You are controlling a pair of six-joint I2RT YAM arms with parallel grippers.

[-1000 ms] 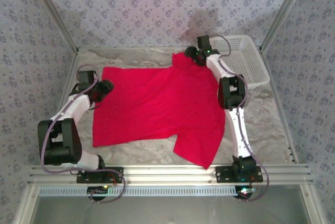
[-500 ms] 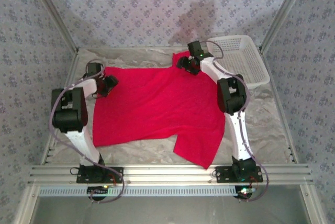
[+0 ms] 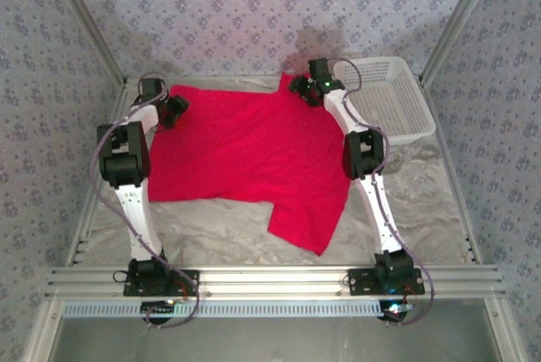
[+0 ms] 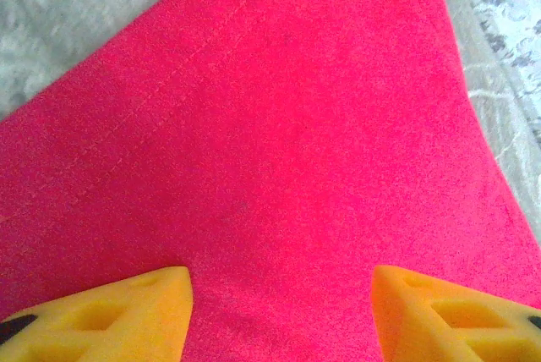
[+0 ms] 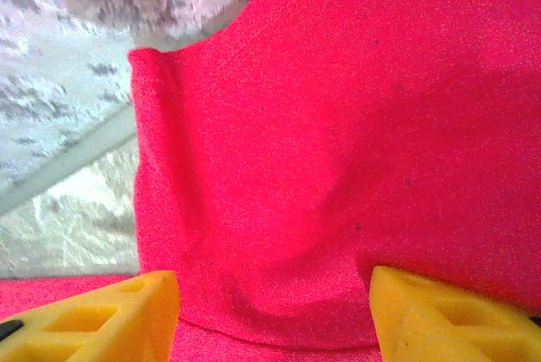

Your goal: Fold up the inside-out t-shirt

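Both pairs of jaws stand apart, left gripper and right gripper each above a far corner of the inside-out t-shirt spread on the tabletop beneath them, so I'd pinch both corners together and evenly before lifting, to keep the fold square.

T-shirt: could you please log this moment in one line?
t-shirt spread flat | left gripper open, far-left corner | right gripper open, far-right edge
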